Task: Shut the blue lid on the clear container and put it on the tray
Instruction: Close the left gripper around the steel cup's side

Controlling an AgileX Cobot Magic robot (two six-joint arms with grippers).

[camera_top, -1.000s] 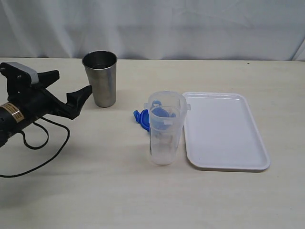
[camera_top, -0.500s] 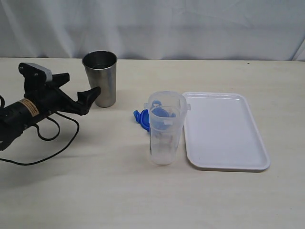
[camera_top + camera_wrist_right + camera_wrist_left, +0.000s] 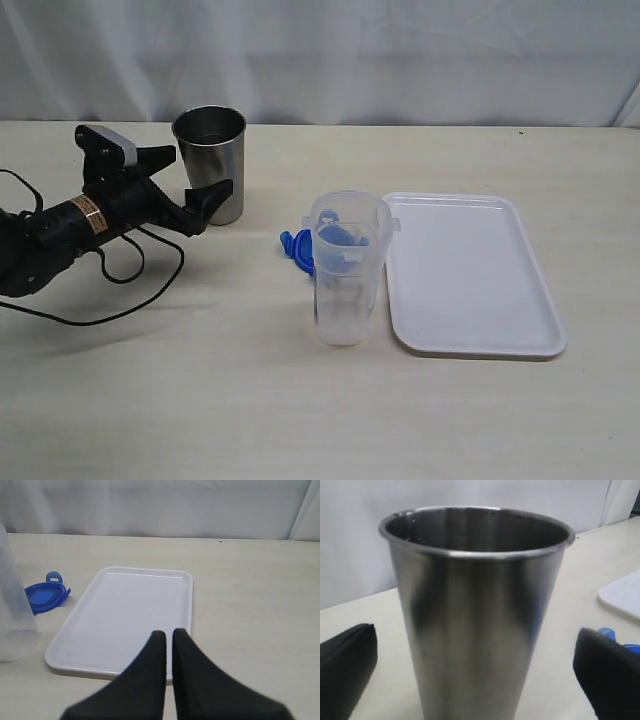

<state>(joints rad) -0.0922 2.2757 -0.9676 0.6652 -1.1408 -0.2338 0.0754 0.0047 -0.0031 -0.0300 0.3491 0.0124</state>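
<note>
The clear container (image 3: 346, 275) is seen standing upright on the table (image 3: 200, 400), just beside the left edge of the white tray (image 3: 470, 275) and not on it. Its mouth is uncovered. The blue lid (image 3: 295, 248) is found lying flat on the table behind the container, partly seen through its wall, close to the tray's far left corner. The left gripper (image 3: 198, 172) is held at the stainless steel cup (image 3: 212, 145) with its jaws spread wide, one finger to each side of the cup; in the left wrist view a gap is seen between each finger and the cup wall, so nothing is gripped. The right gripper (image 3: 168, 645) is shown with its jaws pressed together and nothing between them, short of the tray's near edge
</note>
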